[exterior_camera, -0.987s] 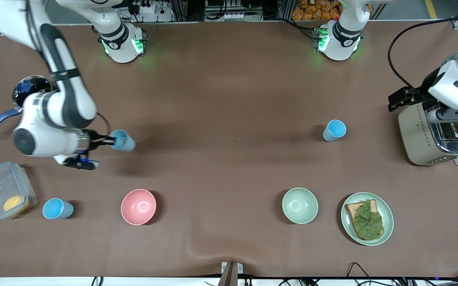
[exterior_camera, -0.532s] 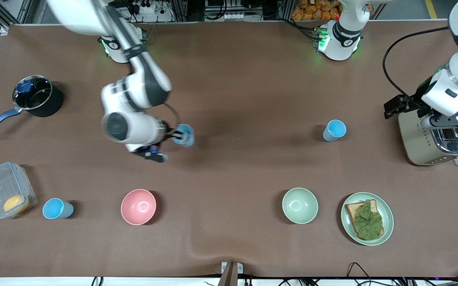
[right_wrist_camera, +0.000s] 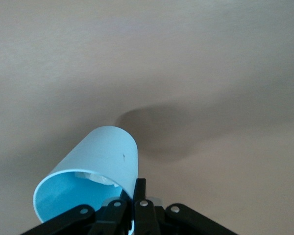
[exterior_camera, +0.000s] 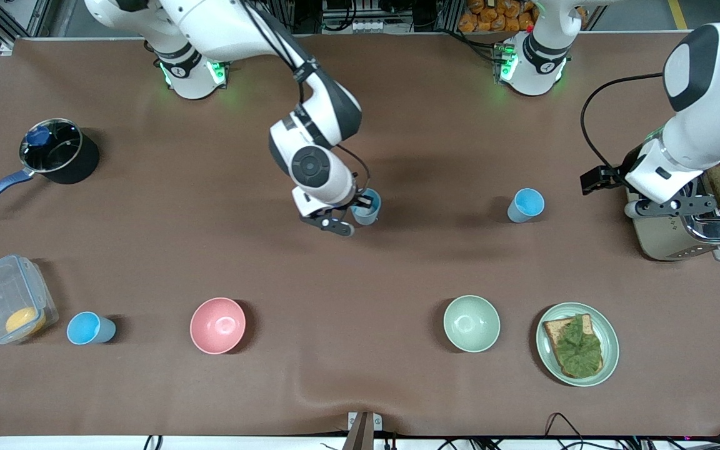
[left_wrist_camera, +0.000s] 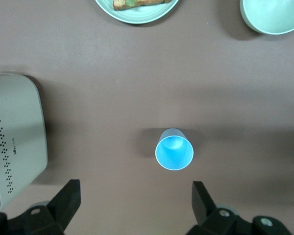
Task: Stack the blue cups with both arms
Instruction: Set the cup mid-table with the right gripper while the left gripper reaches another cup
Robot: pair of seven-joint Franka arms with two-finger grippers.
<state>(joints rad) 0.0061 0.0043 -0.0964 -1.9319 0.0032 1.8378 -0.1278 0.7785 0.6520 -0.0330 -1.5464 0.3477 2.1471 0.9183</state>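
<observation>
My right gripper [exterior_camera: 363, 206] is shut on the rim wall of a pale grey-blue cup [exterior_camera: 367, 209], holding it tilted over the middle of the table. In the right wrist view one finger [right_wrist_camera: 139, 188] lies outside the cup [right_wrist_camera: 95, 169] and the other inside, where a white patch shows. A brighter sky-blue cup [exterior_camera: 526, 204] stands upright toward the left arm's end. My left gripper [exterior_camera: 669, 205] hangs open beside the toaster. In the left wrist view that gripper [left_wrist_camera: 135, 190] holds nothing, and the bright cup [left_wrist_camera: 174, 149] stands just ahead of its fingers.
A toaster [exterior_camera: 679, 228] [left_wrist_camera: 14, 137] holding toast stands at the left arm's end. Nearer the camera stand a green bowl [exterior_camera: 471, 323], a plate [exterior_camera: 610, 350] of bread and lettuce, a pink bowl [exterior_camera: 217, 325], a third blue cup [exterior_camera: 90, 328] and a clear box [exterior_camera: 7, 300]. A pot [exterior_camera: 60, 150] stands at the right arm's end.
My right arm has swung from its own end of the table to the middle, carrying the pale cup. The left arm has shifted slightly from over the toaster toward the bright cup.
</observation>
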